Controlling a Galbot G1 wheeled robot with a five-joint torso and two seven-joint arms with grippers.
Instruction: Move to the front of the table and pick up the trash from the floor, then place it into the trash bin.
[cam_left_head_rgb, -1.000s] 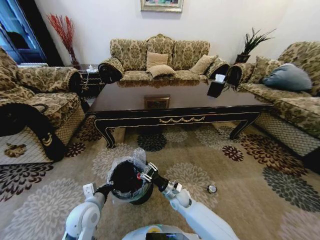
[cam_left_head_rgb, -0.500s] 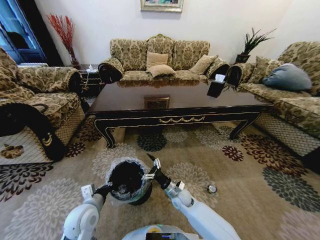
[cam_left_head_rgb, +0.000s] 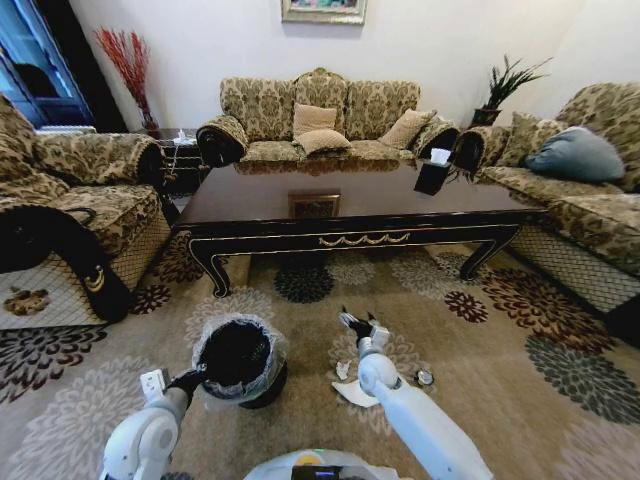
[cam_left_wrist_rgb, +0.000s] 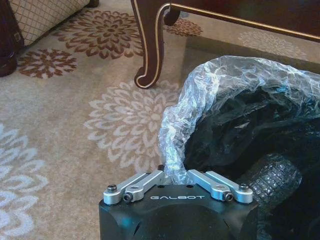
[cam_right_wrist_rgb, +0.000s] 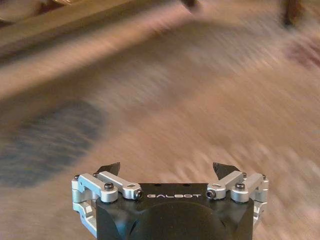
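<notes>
Glossy dark brown wood coffee table (cam_left_head_rgb: 360, 205) w/ gold scroll trim on front edge. Round black trash bin (cam_left_head_rgb: 237, 358), translucent grey plastic liner over rim. White crumpled paper sheet (cam_left_head_rgb: 356, 393) and smaller white scrap (cam_left_head_rgb: 342, 370) on beige carpet (cam_left_head_rgb: 520, 390) w/ brown, dark blue-black & cream flower medallions. Sofas (cam_left_head_rgb: 320, 115): olive-gold damask, dark wood arms; tan cushions, one grey-blue cushion (cam_left_head_rgb: 575, 155). Small black tissue box (cam_left_head_rgb: 432, 177), white tissue on top. Red dried branches (cam_left_head_rgb: 128, 60) in corner; green plant (cam_left_head_rgb: 505, 82). Arms white, left gripper (cam_left_wrist_rgb: 172, 177) & right gripper (cam_left_head_rgb: 357, 322) black w/ silver links.
</notes>
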